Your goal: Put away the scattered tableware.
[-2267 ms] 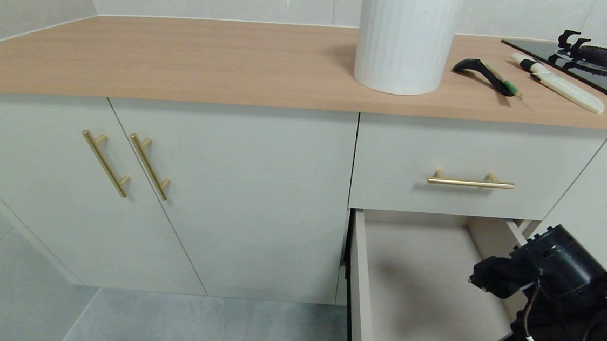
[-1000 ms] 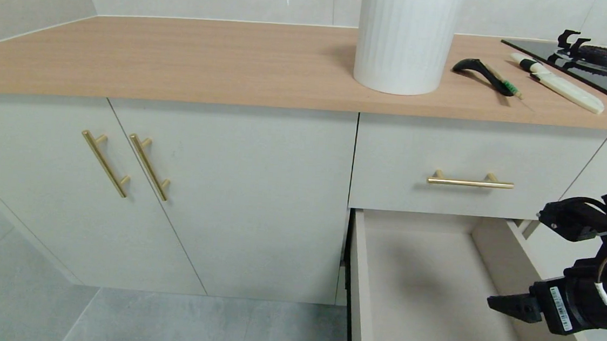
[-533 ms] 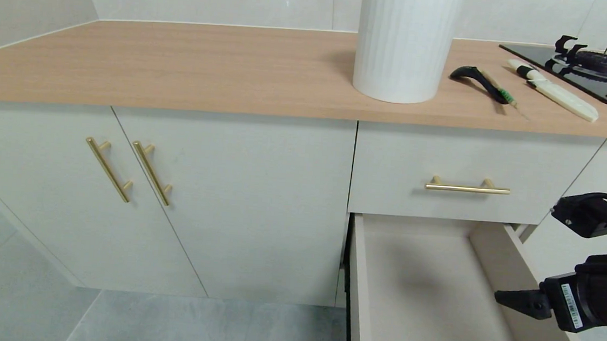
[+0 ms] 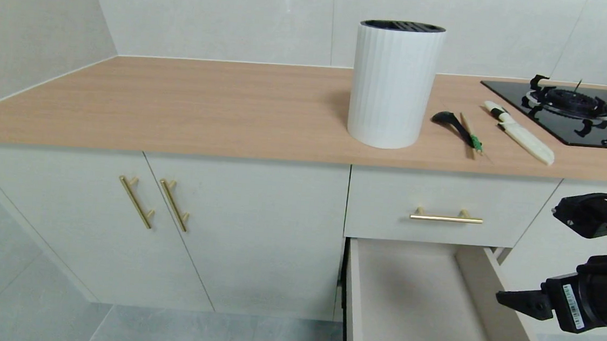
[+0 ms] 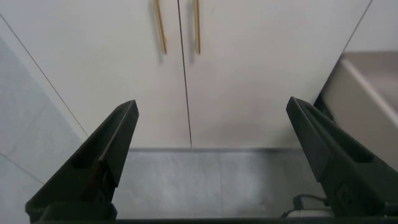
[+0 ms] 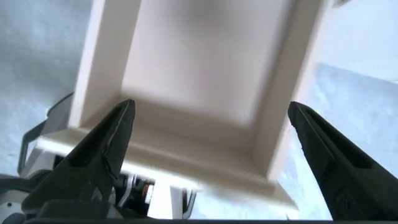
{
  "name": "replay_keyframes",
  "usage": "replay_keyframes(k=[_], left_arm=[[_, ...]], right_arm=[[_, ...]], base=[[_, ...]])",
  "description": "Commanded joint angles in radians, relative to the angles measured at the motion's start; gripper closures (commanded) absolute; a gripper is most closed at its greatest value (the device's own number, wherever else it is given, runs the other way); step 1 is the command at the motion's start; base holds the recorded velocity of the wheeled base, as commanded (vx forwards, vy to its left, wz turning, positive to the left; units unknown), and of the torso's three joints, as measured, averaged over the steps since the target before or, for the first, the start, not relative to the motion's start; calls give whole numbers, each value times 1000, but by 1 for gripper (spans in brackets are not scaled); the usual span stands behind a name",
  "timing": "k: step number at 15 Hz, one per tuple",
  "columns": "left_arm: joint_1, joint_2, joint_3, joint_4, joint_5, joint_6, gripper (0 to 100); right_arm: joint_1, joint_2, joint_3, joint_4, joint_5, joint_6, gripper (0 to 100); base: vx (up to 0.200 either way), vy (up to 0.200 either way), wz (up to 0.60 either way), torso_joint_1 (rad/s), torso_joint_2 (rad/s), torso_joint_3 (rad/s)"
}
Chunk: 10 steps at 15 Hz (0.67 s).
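Note:
On the wooden counter (image 4: 205, 108) lie a black spoon (image 4: 450, 122), a thin stick with a green tip (image 4: 472, 135) and a white knife with a black band (image 4: 521, 135), all just right of a tall white ribbed holder (image 4: 394, 85). Below them the lower drawer (image 4: 358, 305) is pulled out with nothing in it. My right gripper (image 4: 548, 260) hangs open at the drawer's right side, well below the counter; the right wrist view has its fingers spread over the drawer's rim (image 6: 186, 155). My left gripper (image 5: 211, 155) is open and holds nothing, facing the cabinet doors (image 5: 186, 68) low above the floor.
A black gas hob (image 4: 574, 105) takes up the counter's right end. The upper drawer is shut, with a gold handle (image 4: 446, 218). Two cabinet doors with gold handles (image 4: 154, 210) stand to the left. Grey tiled floor (image 4: 187, 335) lies in front.
The right arm rose out of the drawer and swung to its right side, then stayed put. The head camera has moved farther from the counter, so more of the counter and wall shows.

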Motion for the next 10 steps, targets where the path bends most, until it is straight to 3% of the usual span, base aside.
replay_keyframes(k=[1, 4, 6, 8, 10], left_arm=[[0, 1, -1, 0, 0, 0, 0], [0, 1, 1, 0, 0, 0, 0], [0, 1, 1, 0, 0, 0, 0], [0, 1, -1, 0, 0, 0, 0], [0, 1, -1, 0, 0, 0, 0]], right_arm=[[0, 3, 0, -1, 0, 0, 0], [0, 0, 3, -4, -1, 0, 0], [0, -27, -4, -24, -1, 0, 0], [-11, -9, -141, -47, -9, 11, 0], [-40, 60, -350, 47, -11, 21, 0]], base=[[0, 0, 0, 295, -486, -256], [0, 0, 0, 330, -482, -266], [0, 0, 0, 156, -303, -156], [0, 0, 0, 51, -102, -49], [0, 0, 0, 0, 0, 0]])
